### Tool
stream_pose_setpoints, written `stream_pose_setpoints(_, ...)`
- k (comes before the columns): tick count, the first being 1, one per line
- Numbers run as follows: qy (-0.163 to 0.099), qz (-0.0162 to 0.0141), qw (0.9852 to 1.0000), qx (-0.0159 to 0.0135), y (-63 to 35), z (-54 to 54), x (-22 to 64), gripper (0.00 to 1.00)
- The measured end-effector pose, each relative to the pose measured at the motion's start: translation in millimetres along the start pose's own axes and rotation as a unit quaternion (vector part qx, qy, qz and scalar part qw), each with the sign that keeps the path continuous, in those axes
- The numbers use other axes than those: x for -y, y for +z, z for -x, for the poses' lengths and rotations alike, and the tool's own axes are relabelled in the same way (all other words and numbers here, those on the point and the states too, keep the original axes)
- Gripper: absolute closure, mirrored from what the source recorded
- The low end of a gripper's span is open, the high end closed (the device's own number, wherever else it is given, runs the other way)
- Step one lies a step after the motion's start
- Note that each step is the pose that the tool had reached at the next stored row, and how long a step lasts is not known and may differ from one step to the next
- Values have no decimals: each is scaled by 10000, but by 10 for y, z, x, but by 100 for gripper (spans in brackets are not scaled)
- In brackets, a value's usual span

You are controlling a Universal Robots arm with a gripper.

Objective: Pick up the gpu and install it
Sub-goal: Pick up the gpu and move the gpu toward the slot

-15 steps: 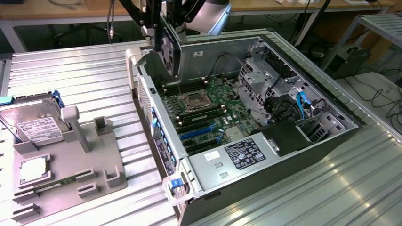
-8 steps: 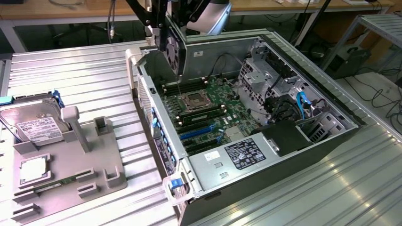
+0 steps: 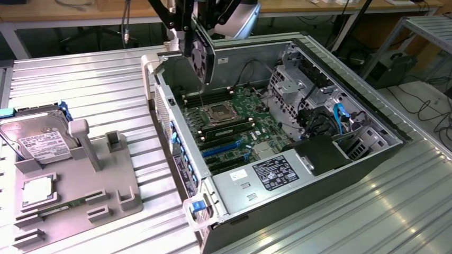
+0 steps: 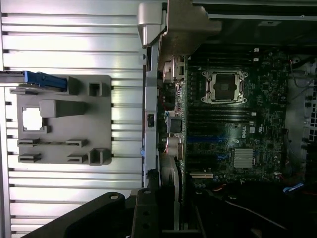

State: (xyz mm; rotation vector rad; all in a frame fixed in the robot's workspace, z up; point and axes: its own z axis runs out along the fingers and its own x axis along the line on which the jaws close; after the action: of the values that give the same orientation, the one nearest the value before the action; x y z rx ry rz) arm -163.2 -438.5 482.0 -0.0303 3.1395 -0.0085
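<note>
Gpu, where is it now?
At the exterior view's top, left of centre, the thin black round-fan gpu card hangs in the jaws over the open grey computer case.

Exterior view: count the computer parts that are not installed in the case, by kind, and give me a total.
gpu: 1
hard drive: 1
memory stick: 1
silver square chip: 1
Total: 4
</note>
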Motion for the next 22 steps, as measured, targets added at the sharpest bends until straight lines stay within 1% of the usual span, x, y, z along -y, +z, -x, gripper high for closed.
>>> stream_pose_setpoints(3, 0, 0, 10000, 0, 0, 29, 1, 72)
stream_pose_setpoints(6, 0, 0, 10000, 0, 0, 83, 2, 72)
stream_pose_setpoints(22, 0, 0, 10000, 0, 2, 248, 5, 72)
